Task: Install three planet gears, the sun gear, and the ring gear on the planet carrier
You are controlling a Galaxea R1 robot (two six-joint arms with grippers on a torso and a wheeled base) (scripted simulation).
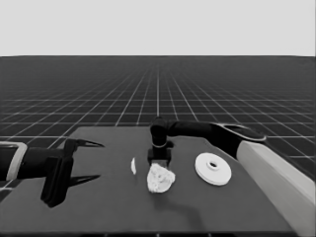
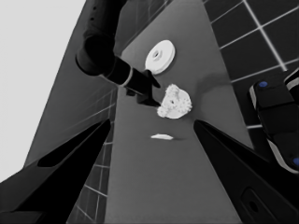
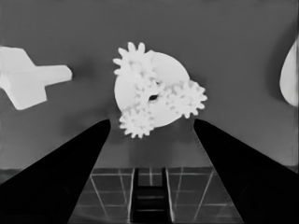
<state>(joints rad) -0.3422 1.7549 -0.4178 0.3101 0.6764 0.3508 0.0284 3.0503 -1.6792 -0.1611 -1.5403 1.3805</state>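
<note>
Your right gripper (image 1: 159, 165) hangs just behind the smaller round part (image 3: 170, 70), fingers spread wide and gripping nothing. On that part you have three planet gears (image 3: 188, 98) around a middle gear (image 3: 148, 93) (all four seated). The larger round part (image 1: 213, 169) lies well apart to the right, the thin white piece (image 1: 133, 166) just left. Your left gripper (image 1: 91, 160) waits with fingers apart over the table's left end.

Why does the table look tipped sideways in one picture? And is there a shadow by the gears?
Left wrist view: that camera sits turned on its side, so the table runs up the picture, with the pale band at the left. Right wrist view: a soft dark shadow lies on the table around the smaller round part, which carries the gears.
</note>
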